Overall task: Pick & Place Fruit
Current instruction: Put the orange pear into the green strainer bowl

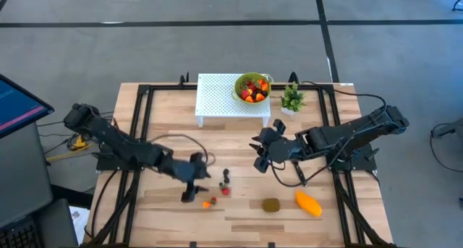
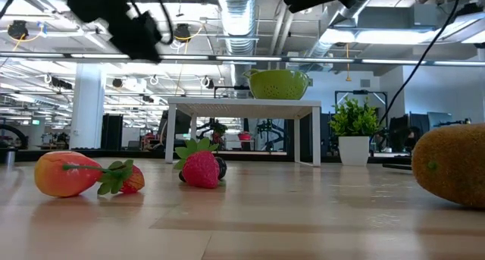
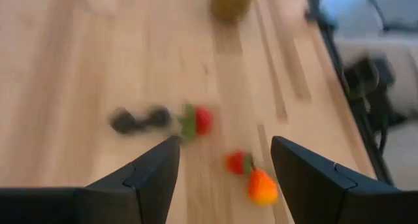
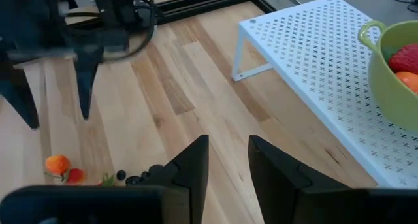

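Small fruit lies loose on the wooden table: an orange piece [image 3: 261, 187] beside a small red one [image 3: 236, 162], a strawberry [image 3: 199, 121] and dark berries [image 3: 137, 119]. Farther right lie a brown kiwi [image 1: 271, 204] and an orange-yellow mango [image 1: 309, 203]. My left gripper [image 1: 189, 194] hangs open just left of the small pieces, above the table, and holds nothing. In its wrist view the left gripper [image 3: 225, 159] has the red and orange pieces showing between its fingers. My right gripper [image 1: 260, 158] hovers over the table's middle. In its wrist view the right gripper [image 4: 228, 155] shows a narrow empty gap.
A green bowl [image 1: 252, 87] with red and orange fruit stands on a white perforated stand [image 1: 217, 96] at the far edge. A small potted plant [image 1: 292, 97] is to its right. Black frame rails [image 1: 137, 132] run along both sides. Bare wood lies between the stand and the loose fruit.
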You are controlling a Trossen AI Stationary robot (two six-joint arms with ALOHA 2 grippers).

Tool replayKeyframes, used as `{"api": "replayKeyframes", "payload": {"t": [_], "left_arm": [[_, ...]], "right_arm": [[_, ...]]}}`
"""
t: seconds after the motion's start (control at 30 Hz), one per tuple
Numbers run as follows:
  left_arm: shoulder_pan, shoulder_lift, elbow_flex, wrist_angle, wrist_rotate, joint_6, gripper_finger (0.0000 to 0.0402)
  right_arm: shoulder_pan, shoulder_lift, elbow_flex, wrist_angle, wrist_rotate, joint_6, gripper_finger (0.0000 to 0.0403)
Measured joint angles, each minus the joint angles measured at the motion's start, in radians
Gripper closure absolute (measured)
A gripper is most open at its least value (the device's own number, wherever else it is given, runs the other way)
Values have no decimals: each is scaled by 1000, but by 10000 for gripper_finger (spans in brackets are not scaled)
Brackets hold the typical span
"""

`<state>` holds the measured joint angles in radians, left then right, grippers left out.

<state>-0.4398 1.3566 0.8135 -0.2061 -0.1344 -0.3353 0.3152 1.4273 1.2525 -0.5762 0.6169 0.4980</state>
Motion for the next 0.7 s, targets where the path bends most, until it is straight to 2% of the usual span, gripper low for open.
{"api": "replayKeyframes", "payload": {"t": [0.17, 0.33, 0.53, 0.7], "left_arm": [[33, -99, -33, -15, 13, 21, 165], [-13, -124, -82, -15, 16, -37, 165], [-146, -28, -108, -12, 9, -44, 165], [-242, 89, -108, 82, -64, -47, 165]], "right_arm": [[-5, 0, 0, -9, -4, -11, 301], [-5, 0, -1, -26, -6, -10, 301], [-1, 0, -1, -19, -6, -7, 301], [14, 0, -1, -18, -7, 5, 301]]}}
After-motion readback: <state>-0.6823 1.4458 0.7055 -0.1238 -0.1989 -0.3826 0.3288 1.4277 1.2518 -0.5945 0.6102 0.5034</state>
